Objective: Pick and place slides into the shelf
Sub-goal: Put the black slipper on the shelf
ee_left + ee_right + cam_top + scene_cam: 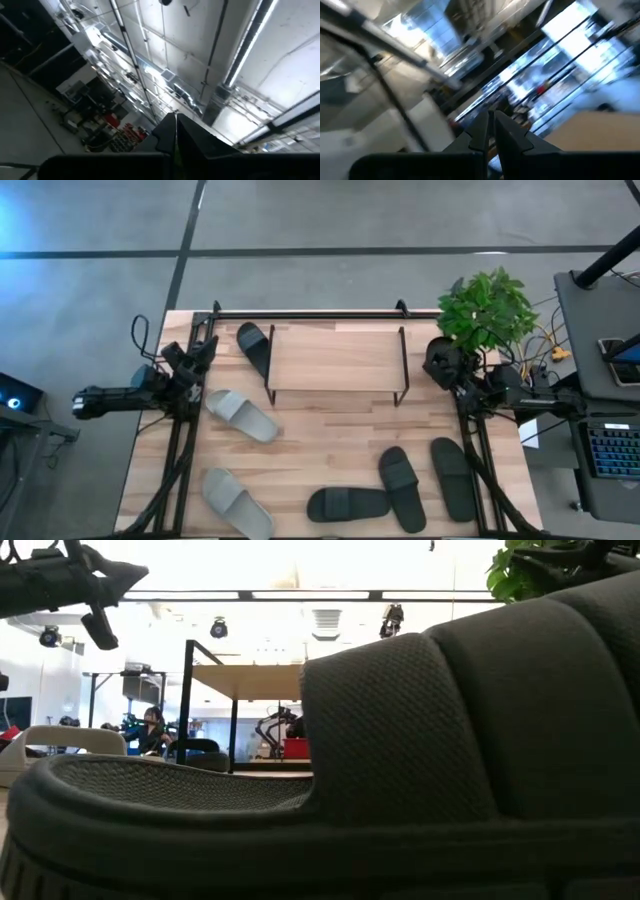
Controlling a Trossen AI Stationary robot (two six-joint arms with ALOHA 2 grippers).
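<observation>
While both arms move either side of the shelf (pixel 336 360), jaws clenched on nothing, your slides are all unshelved: one dark slide (pixel 255 347) just left of it, light pair (pixel 240 416) front-left, three dark (pixel 402 487) front-right on the desk (pixel 330 440). Start with the nearest.

Blown-out ceiling glare at my twelve o'clock, motion-smeared right wrist view, near slide (pixel 400 770) dim but sharp.

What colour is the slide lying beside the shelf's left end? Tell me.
Dark grey to black slide, clearest in the high view.
</observation>
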